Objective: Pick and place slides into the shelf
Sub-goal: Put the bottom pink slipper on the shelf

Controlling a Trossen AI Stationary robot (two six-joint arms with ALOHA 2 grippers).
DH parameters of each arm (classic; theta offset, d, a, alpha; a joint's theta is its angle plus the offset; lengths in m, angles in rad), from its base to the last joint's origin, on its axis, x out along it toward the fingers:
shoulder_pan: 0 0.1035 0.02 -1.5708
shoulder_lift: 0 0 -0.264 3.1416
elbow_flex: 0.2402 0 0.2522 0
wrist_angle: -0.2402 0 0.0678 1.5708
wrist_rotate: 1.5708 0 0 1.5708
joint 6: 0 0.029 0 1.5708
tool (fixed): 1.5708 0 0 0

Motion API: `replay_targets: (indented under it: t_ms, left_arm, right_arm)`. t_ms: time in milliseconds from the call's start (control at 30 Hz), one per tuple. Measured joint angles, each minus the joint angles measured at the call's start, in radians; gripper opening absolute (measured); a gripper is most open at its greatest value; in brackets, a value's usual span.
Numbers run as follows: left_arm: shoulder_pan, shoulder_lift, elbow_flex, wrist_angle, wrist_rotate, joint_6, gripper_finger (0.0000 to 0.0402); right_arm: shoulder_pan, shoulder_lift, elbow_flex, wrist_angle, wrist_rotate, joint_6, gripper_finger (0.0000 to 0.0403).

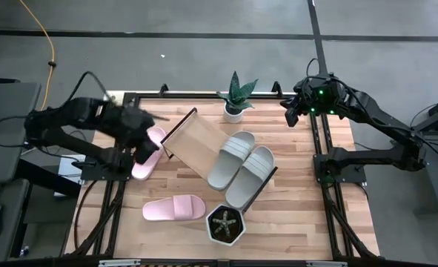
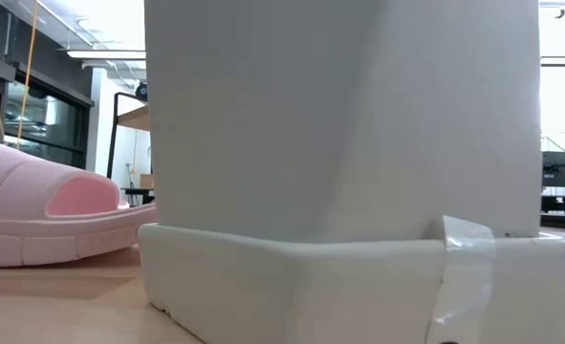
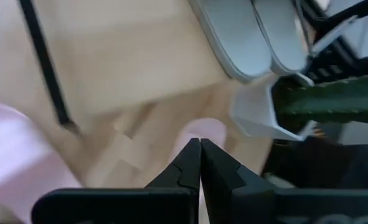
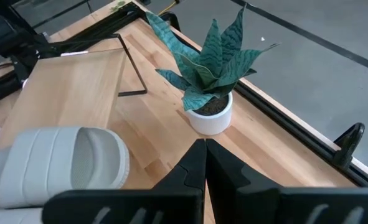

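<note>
Slides half done: two grey (image 1: pixel 241 167) on shelf (image 1: pixel 196 137), two pink (image 1: pixel 174 208) off it; left gripper (image 1: pixel 146 148) and right gripper (image 1: pixel 290 113) both pinched shut, empty.

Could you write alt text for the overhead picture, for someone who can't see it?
Seen from above, two grey-beige slides lie on a slanted wooden shelf on a butcher-block table. The left gripper, shut, is over a pink slide; another pink slide lies nearer, by a cactus pot.

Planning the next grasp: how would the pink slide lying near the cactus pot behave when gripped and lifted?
The pink slide looks like thick moulded foam, so probably light and fairly stiff. Its ribbed strap should resist slipping. Lying flat on the table, it seems unlikely to roll or tip.
</note>
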Motion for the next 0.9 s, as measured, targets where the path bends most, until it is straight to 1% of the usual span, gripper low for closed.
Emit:
replay_targets:
  t_ms: [167,300,400,567,733,800,900]
  left_arm:
    - [-0.151,-0.093,-0.184,0.157,-0.006,-0.285,0.0000]
    - [-0.268,-0.104,-0.298,0.326,0.004,-0.456,0.0000]
    - [-0.342,-0.087,-0.351,0.413,-0.006,-0.541,0.0000]
    - [-0.442,-0.045,-0.380,0.459,-0.067,-0.723,0.0000]
    - [-0.506,-0.013,-0.383,0.457,-0.169,-0.876,0.0000]
    - [-0.528,-0.008,-0.382,0.449,-0.251,-0.933,0.0000]
    - [-0.561,-0.007,-0.383,0.396,-0.406,-1.021,0.0000]
  right_arm:
    - [0.000,0.000,0.000,-0.004,-0.007,-0.001,0.0000]
    - [0.000,0.000,0.000,-0.019,-0.046,-0.007,0.0000]
    - [0.000,0.000,0.000,-0.058,-0.086,-0.012,0.0000]
    - [0.000,0.000,0.000,-0.117,-0.141,-0.059,0.0000]
    - [0.000,0.000,0.000,-0.121,-0.192,-0.106,0.0000]
    - [0.000,0.000,0.000,-0.121,-0.194,-0.125,0.0000]
    - [0.000,0.000,0.000,-0.121,-0.195,-0.140,0.0000]
